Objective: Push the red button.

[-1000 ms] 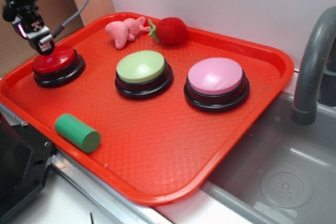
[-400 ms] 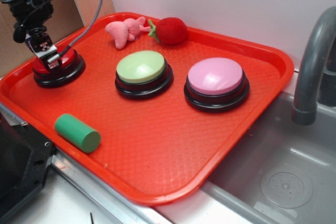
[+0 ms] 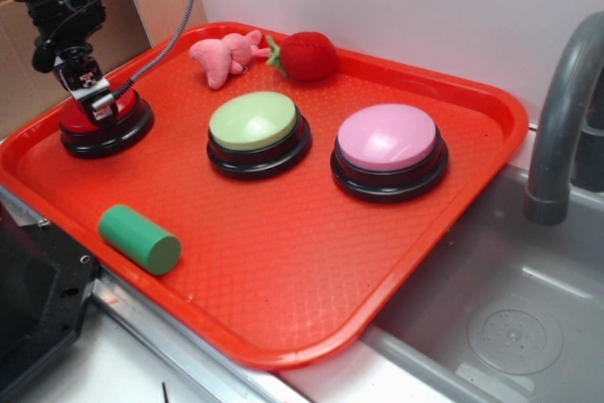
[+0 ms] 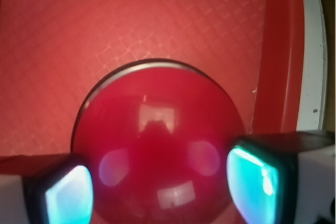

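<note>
Red button (image 3: 104, 120) now bears the spread pincer (image 3: 98, 101), which has come down onto its dome.

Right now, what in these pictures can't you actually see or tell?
- Whether the hand really touches the red button: in the exterior view the hand covers the dome's top.
- Wrist view: the button fills the lower middle; its base is cut off below, and both fingertips are blurred.
- Faucet: its top runs off the right edge.
- Green cylinder's far end faces away.
</note>
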{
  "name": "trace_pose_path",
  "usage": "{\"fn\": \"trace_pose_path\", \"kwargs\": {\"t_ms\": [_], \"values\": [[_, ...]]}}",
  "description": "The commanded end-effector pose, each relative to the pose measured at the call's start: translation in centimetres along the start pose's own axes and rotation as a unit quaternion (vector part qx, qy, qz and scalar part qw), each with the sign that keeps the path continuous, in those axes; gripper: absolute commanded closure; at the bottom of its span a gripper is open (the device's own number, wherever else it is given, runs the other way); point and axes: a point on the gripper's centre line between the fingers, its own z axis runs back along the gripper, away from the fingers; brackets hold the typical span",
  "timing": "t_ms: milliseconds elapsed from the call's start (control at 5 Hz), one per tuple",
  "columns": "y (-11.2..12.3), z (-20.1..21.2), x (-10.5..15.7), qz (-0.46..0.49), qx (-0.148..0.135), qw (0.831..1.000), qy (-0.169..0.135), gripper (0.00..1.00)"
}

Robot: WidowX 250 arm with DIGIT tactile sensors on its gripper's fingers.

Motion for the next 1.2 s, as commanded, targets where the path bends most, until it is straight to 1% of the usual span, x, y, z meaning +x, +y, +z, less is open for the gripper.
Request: {"fn": "trace_pose_path", "kwargs": {"t_ms": [0,200,400,600,800,1000], "values": [[-0.5,2.2,0.5,0.01,-0.013,1.0,-0.011,0.0],[-0.7,3.6,0.8,0.018,-0.012,1.0,-0.016,0.0],[-0.8,3.7,1.0,0.014,-0.003,1.0,-0.011,0.0],[-0.9,4.3,1.2,0.012,0.001,1.0,-0.013,0.0],[-1.1,5.3,1.6,0.009,0.011,1.0,-0.017,0.0],[-1.1,5.8,1.7,0.013,0.01,1.0,-0.018,0.0]]}}
